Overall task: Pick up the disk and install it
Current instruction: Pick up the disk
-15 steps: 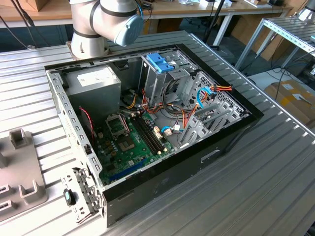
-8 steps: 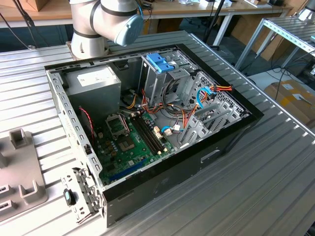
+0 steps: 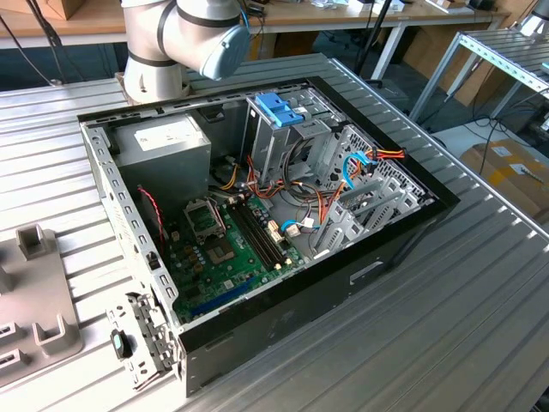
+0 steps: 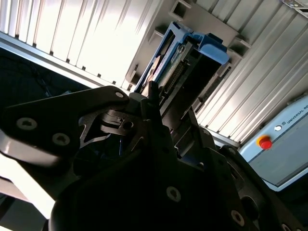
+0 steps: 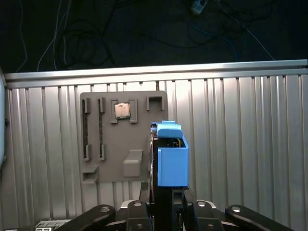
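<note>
Bright even light w/ hard glare on table [image 4: 72,33], second wrist view.

An open computer case [image 3: 343,300] lies on the ribbed counter [image 3: 463,330], holding a green motherboard [image 3: 219,257], grey power supply [image 3: 163,146] and blue-latched metal cage [image 3: 266,142]. A grey fixture tray [image 3: 39,296] lies beside the case.

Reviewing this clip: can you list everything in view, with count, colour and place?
disk: one, grey with light-blue carrier, edge-on at the gripper, by the tray
tray: one, grey, on the table
chip: one, silvery, in a tray pocket
computer case: one, black, open, on the table
motherboard: one, green, inside the case
power supply: one, silver, case corner
latch: one, blue, atop the metal cage
cables: several, orange, red, blue, inside the case
table: one, ribbed silver
arm: one, grey and blue, behind the case
gripper: one, black, around the disk
</note>
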Robot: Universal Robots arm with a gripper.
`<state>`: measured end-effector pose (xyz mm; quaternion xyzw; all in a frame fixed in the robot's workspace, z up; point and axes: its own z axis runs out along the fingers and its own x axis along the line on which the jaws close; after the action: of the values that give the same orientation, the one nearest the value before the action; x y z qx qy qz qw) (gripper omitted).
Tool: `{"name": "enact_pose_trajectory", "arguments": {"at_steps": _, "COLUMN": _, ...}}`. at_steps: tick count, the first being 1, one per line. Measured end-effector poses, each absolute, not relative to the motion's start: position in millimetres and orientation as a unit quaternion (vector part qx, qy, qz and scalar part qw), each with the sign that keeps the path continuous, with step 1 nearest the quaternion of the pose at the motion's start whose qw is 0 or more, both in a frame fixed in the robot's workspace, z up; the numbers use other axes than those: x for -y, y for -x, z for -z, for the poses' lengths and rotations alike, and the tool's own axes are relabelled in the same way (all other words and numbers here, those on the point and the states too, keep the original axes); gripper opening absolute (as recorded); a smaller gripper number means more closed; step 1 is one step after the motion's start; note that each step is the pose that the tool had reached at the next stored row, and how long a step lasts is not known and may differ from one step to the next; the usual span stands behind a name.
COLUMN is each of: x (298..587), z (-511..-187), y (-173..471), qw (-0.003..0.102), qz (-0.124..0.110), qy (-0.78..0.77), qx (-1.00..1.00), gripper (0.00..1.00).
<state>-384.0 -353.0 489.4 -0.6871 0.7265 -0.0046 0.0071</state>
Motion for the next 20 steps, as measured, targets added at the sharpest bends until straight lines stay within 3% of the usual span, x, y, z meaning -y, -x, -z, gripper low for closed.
{"name": "enact_pose_trajectory", "arguments": {"at_steps": 20, "x": 353, "z": -489, "y": 344, "qw": 0.007, "qz": 0.005, "qy": 0.687, "qx": -0.727, "gripper": 0.35}}
